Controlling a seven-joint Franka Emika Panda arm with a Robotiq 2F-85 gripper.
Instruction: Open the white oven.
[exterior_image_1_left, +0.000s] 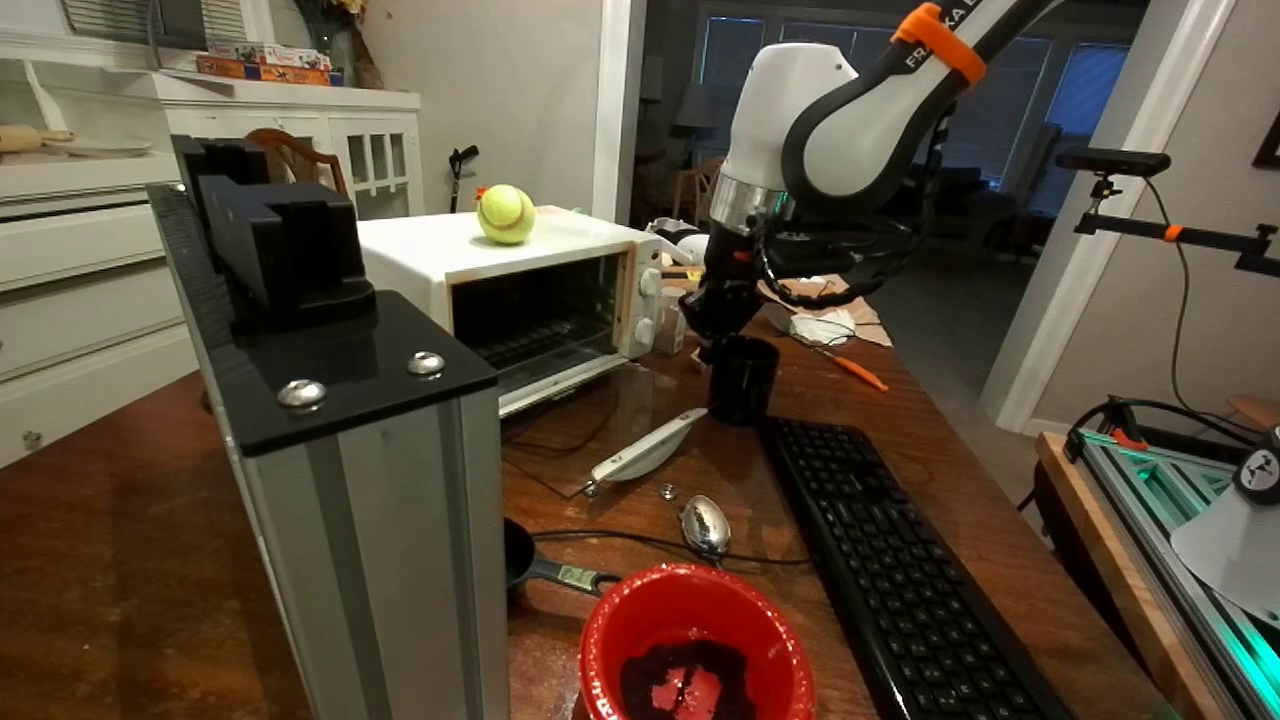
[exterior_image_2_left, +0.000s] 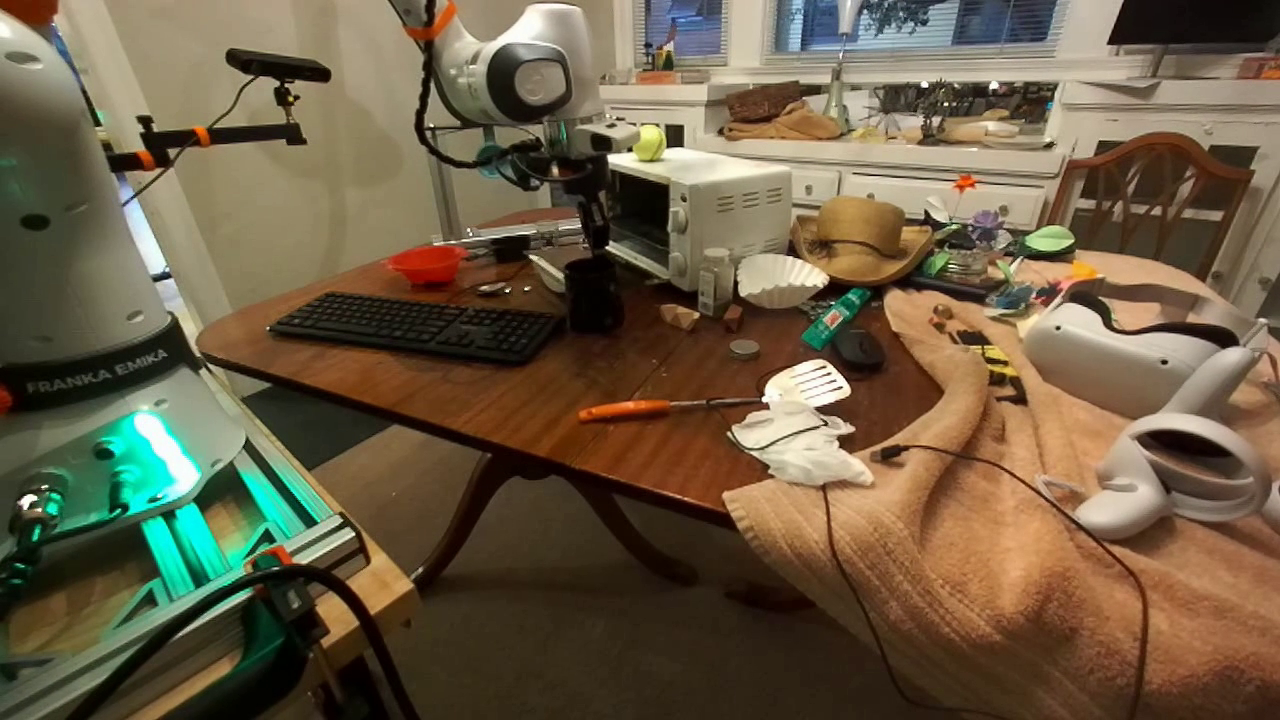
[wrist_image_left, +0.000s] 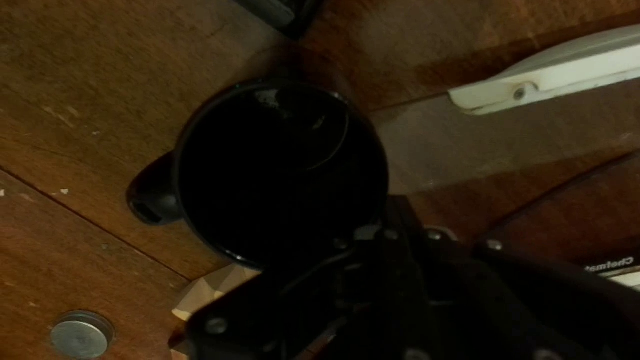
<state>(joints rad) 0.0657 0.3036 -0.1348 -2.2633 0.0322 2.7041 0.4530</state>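
The white oven (exterior_image_1_left: 430, 245) stands on the table in both exterior views (exterior_image_2_left: 745, 205). Its dark inside shows, and its glass door is lowered to the front. The pale door handle (exterior_image_1_left: 650, 450) lies low above the table; it also shows in the wrist view (wrist_image_left: 555, 80). Mirrored lettering shows on the glass. My gripper (exterior_image_1_left: 708, 350) points down in front of the oven, at the oven side of a black mug (exterior_image_1_left: 742, 385). In the wrist view the fingertips (wrist_image_left: 399, 205) are together at the mug's rim. It is too dark to tell whether they touch the mug.
A tennis ball (exterior_image_1_left: 506, 214) sits on the oven. A black keyboard (exterior_image_1_left: 900, 560), a spoon (exterior_image_1_left: 706, 525) and a red bowl (exterior_image_1_left: 700, 620) lie near the mug. A glass jar (exterior_image_2_left: 715, 283) and wooden pieces (exterior_image_2_left: 680, 317) are beside the oven. A metal block (exterior_image_1_left: 400, 560) stands close by.
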